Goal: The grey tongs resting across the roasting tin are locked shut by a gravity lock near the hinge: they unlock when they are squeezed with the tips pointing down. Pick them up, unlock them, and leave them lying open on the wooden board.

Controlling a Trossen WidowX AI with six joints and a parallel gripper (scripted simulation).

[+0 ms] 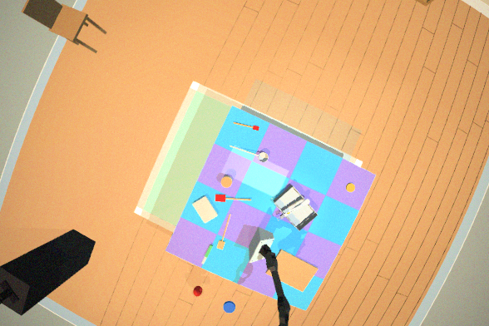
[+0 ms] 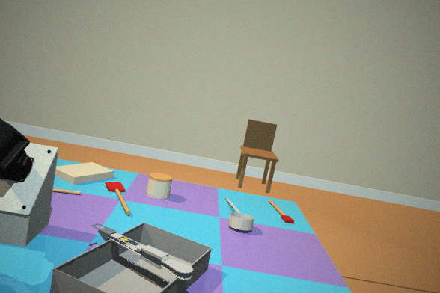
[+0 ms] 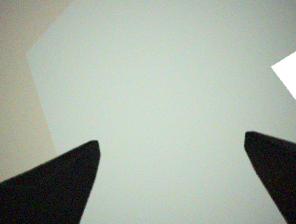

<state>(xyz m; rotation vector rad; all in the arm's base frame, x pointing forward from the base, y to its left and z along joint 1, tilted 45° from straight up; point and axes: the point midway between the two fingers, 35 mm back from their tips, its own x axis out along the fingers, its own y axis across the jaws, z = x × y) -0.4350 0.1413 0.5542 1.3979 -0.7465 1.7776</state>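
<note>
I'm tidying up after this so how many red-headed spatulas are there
2. One spatula lies near the orange-lidded jar, the other spatula near the saucepan. The arm could hide more.

A matte black arm (image 1: pixel 279 283) (image 2: pixel 10 149) ends in dark, tapered fingers.
</note>
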